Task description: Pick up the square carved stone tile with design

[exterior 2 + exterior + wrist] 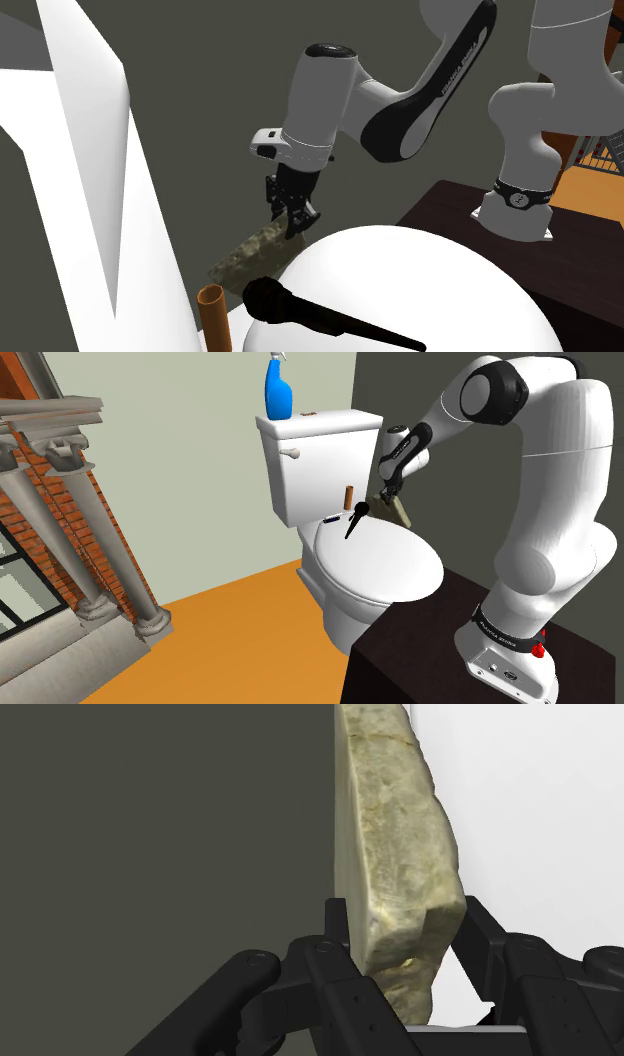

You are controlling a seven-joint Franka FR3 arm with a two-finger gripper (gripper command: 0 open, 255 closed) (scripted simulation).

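Finishes: rough stone among smooth, plain-drawn ware.

Stone tile (400, 854): pale buff, matt, rough and pitted, with chipped uneven edges. Jaws: matt black, hard-looking, with small round recesses in the linkage. Arm (560, 462): smooth white shell with a slight sheen and dark joints. Toilet (375, 567): plain white, smooth, faint gloss on the lid. Spray bottle (278, 392): blue, glossy, plastic-looking. Black tool (330, 318): matt, smooth handle, knobbly head. Short cylinder (213, 320): brown, matt, wood-coloured. Stand (420, 642): dark brown, matt top. Floor (200, 652): flat orange, no grain. Wall (20, 532): red brick, coarse. Column (150, 620): grey, stone-looking, matt.
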